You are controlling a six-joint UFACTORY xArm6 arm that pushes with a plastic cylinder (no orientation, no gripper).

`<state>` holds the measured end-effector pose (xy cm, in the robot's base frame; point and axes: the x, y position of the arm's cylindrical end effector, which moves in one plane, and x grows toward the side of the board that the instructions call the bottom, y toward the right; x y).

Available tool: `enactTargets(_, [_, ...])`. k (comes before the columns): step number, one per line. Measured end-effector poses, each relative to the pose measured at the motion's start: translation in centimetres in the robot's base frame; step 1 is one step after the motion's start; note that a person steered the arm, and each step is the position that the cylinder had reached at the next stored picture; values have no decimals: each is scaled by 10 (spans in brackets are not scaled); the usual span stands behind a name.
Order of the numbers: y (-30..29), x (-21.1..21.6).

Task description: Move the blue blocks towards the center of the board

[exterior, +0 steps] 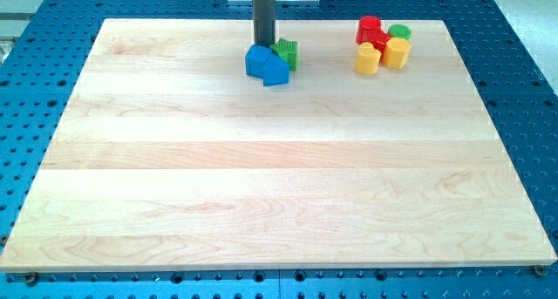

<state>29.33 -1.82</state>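
The rod comes down at the upper middle of the frame, and my tip (pixel 264 44) sits right at the top edge of the blue blocks (pixel 266 64), touching or just behind them; there is no claw on this arm, only the plain rod, so nothing spreads or pinches. The blue blocks are pressed together, but I can tell where one ends and the other begins, and the lower one has a peaked, house-like outline. A green block (pixel 287 52) with a ridged top leans against their right side. All of this lies near the board's (pixel 261 177) top edge, above its middle. In the upper right sits a tight cluster: two red blocks (pixel 370 29), a green cylinder (pixel 399 31) and two yellow blocks (pixel 383 54) in front. I can read no writing, brand or label anywhere. The board rests on a blue perforated table (pixel 44 81).
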Motion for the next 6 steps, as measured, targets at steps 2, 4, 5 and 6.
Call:
enactTargets(2, [13, 10])
enactTargets(4, [64, -71])
enactTargets(5, [96, -88])
enactTargets(6, [166, -88])
